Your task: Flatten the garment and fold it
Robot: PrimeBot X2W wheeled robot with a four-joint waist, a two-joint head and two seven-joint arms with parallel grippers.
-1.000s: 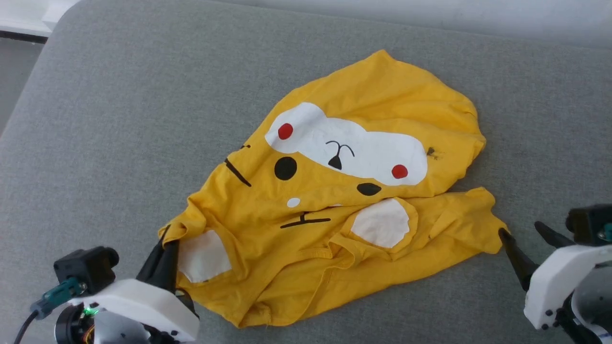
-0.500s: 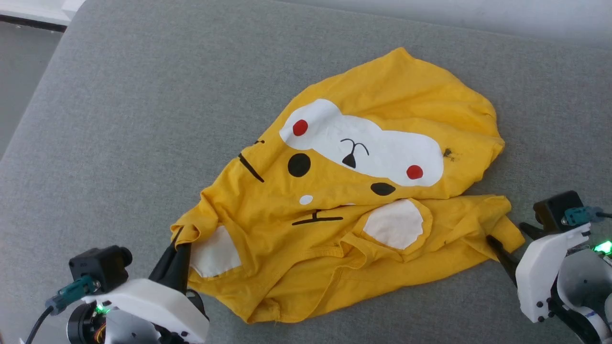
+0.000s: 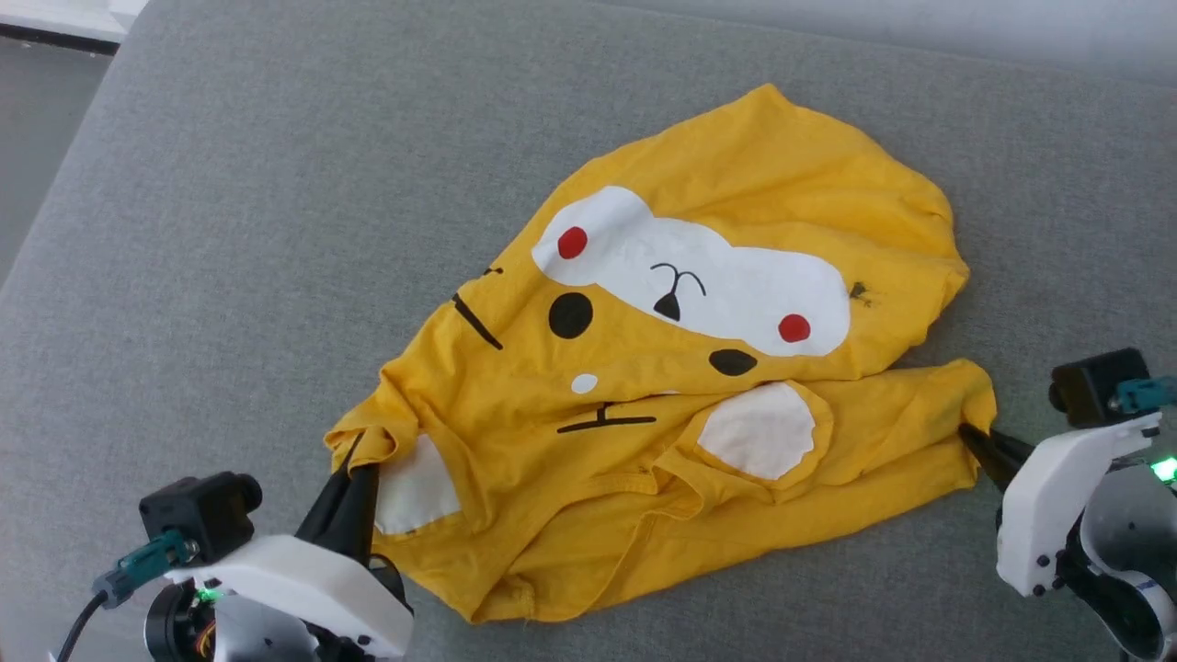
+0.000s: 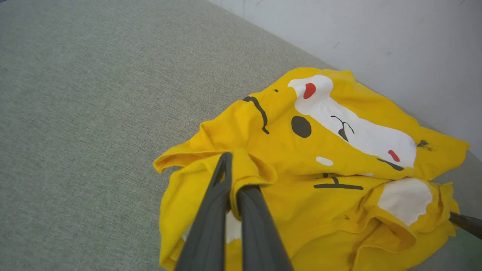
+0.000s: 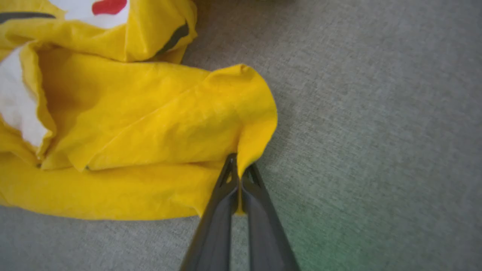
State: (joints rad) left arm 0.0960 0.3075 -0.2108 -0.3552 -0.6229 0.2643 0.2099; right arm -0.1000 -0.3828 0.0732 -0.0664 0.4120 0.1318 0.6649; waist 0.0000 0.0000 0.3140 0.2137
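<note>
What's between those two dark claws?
The crumpled yellow T-shirt spans it in the head view; the left gripper and right gripper each pinch an edge.

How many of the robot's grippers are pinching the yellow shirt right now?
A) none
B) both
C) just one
B: the left gripper is shut on a fold at one side of the garment, and the right gripper is shut on its edge at the other side.
</note>
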